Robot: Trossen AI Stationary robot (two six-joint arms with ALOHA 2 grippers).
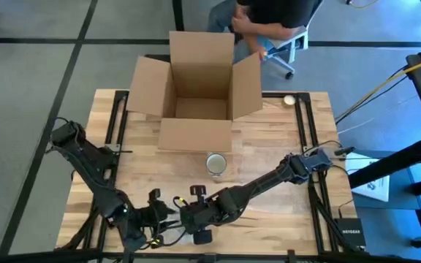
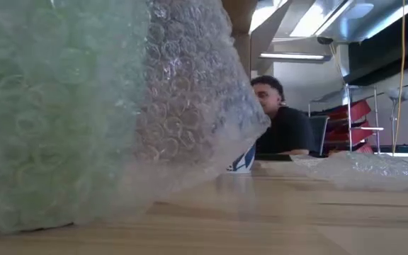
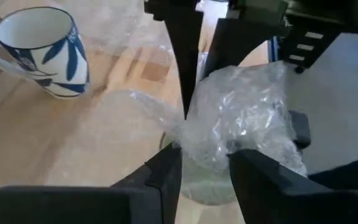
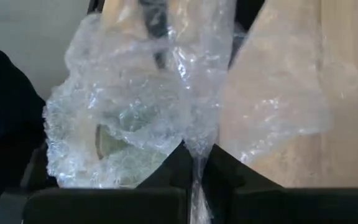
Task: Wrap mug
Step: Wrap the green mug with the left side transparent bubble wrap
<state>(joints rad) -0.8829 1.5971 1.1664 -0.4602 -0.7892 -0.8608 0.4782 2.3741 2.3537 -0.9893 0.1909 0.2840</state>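
Mostly bubble wrap [image 2: 83,106] fills the low view, hiding the mug [image 2: 241,161], only the right gripper [image 4: 194,165] pinching it.

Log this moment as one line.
left gripper: open at bubble wrap | right gripper: shut on bubble wrap | mug: unwrapped

My left gripper [image 1: 165,213] and right gripper [image 1: 194,216] sit close together at the near table edge, both arms folded low. Right fingers [image 4: 166,171] are pinched closed on bubble wrap [image 4: 142,106]; left fingers [image 3: 166,177] are open.
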